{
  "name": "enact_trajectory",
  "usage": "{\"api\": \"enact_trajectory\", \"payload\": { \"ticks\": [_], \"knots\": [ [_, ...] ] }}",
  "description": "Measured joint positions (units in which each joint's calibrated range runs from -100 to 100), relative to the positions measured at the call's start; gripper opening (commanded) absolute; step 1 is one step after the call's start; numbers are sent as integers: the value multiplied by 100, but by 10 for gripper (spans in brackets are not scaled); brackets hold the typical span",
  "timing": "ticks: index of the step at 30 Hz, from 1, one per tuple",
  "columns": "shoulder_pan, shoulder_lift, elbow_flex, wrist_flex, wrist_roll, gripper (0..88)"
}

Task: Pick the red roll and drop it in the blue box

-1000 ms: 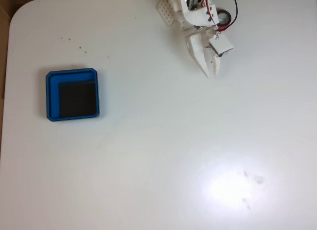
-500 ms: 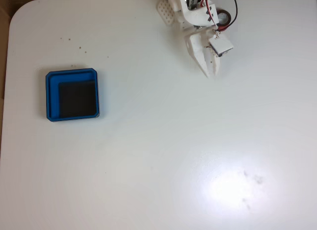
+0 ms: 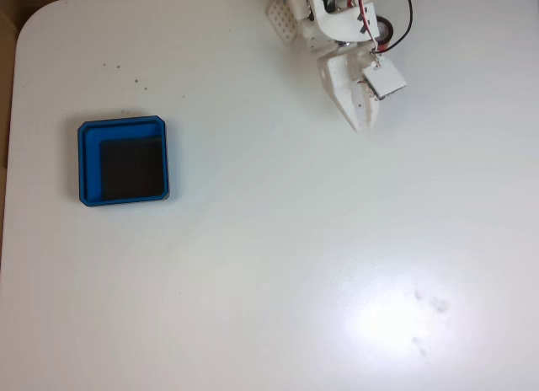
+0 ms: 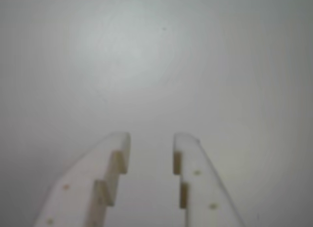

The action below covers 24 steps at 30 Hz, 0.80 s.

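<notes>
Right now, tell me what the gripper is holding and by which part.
Nothing. The gripper has its jaws apart with only bare white table between them.

From my fixed view the white table [image 3: 269, 239] is evenly and brightly lit, with a soft glare patch [image 3: 396, 319] low on the right and barely any shadows. My wrist view is dimmer, greyish and blurred throughout.

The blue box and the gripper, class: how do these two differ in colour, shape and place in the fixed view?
The blue box is bright blue with a black floor; the gripper is white. The blue box is a shallow square tray; the gripper is two tapering fingers, parted in the wrist view. The blue box sits at left, the gripper near the top edge. Both hold nothing.
</notes>
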Motion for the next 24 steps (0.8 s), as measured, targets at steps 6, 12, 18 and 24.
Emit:
{"api": "enact_trajectory", "payload": {
  "ticks": [6, 12, 18, 24],
  "knots": [
    [0, 652, -852, 0, 0, 76],
    [0, 1152, -1686, 0, 0, 76],
    [0, 1566, -2314, 0, 0, 76],
    [10, 1880, -2825, 0, 0, 76]
  ]
}}
